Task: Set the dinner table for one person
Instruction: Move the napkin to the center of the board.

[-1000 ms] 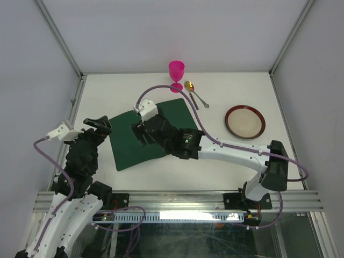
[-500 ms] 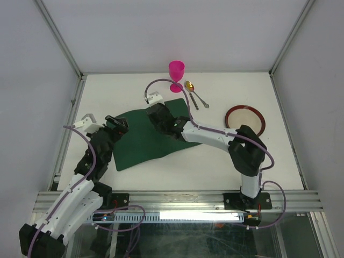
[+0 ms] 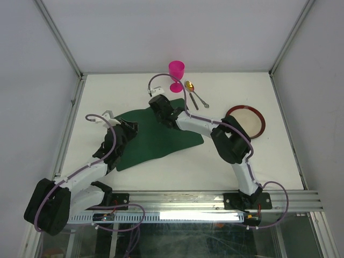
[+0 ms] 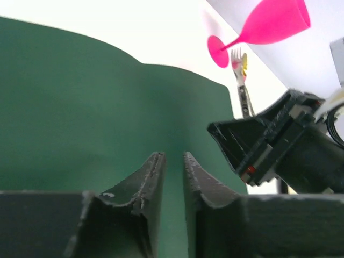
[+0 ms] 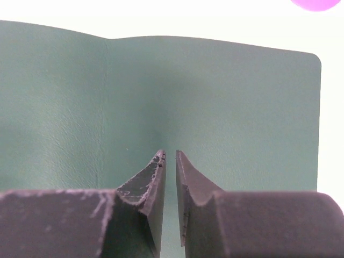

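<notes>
A dark green placemat (image 3: 156, 140) lies left of centre on the white dinner table (image 3: 242, 91). My left gripper (image 3: 128, 130) hovers over the mat's left part. Its jaws (image 4: 173, 155) are drawn close, with nothing in the narrow gap. My right gripper (image 3: 159, 107) is down on the mat near its far edge. Its fingertips (image 5: 170, 152) are almost together, and the placemat (image 5: 226, 97) dimples toward them. Past the far edge stands a pink goblet (image 3: 176, 70).
A gold spoon (image 3: 189, 85) and a fork (image 3: 194, 100) lie right of the goblet. A dark red plate (image 3: 245, 107) sits at the right. In the left wrist view the right arm's black wrist body (image 4: 279, 145) is close ahead. Aluminium rails edge the table.
The left arm moved right and down over the mat's left part. The right gripper moved from the mat's middle to its far edge. Both pairs of jaws narrowed from wide open.
</notes>
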